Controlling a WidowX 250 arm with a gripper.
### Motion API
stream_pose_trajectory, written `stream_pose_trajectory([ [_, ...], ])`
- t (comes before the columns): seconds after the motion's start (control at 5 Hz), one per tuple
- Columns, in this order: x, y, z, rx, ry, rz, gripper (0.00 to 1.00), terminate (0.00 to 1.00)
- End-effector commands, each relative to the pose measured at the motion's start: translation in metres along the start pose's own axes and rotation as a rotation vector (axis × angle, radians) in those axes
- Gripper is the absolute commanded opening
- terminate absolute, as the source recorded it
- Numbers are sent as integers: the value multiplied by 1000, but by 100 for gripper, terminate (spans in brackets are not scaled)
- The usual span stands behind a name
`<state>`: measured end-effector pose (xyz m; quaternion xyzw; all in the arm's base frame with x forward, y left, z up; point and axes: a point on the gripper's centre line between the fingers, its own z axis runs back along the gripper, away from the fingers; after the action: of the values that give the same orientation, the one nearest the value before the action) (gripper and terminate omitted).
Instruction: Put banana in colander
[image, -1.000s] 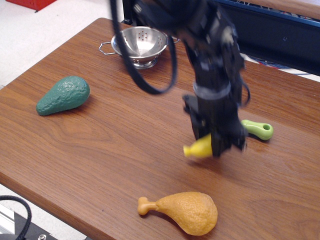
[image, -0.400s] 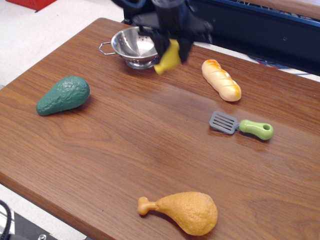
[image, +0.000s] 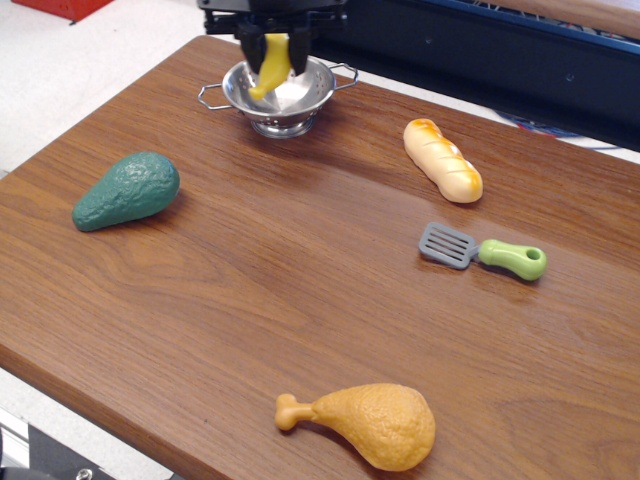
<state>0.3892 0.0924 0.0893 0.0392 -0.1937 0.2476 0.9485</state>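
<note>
The banana (image: 271, 64) is held between the two dark fingers of the gripper (image: 274, 50), directly above the colander (image: 280, 94), with its lower tip hanging into the bowl. Whether the tip touches the steel cannot be told. The arm above the gripper is cut off by the upper edge. Part of the colander's far rim is hidden behind the fingers.

The colander (image: 280, 95) stood at the back of the counter (image: 250, 270), the banana (image: 270, 66) above it. The avocado (image: 126, 190) lay left, the bread (image: 442, 159) and spatula (image: 483, 251) right, the drumstick (image: 370, 424) near.
</note>
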Motion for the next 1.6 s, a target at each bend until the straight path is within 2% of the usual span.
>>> stream_pose_trajectory([
  [0.0, 20, 8, -2, 47, -78, 66, 0, 0],
  [0.2, 25, 2, -7, 45, -90, 70, 0, 0],
  [0.4, 24, 1, 0, 8, -139, 75, 100, 0],
  [0.6, 28, -2, 2, 29, -186, 70, 100, 0],
  [0.8, 21, -9, 11, 7, -199, 31, 100, 0],
  [1.0, 15, -13, 26, -26, -197, -11, 100, 0],
  [1.4, 15, -13, 26, -26, -197, -11, 100, 0],
])
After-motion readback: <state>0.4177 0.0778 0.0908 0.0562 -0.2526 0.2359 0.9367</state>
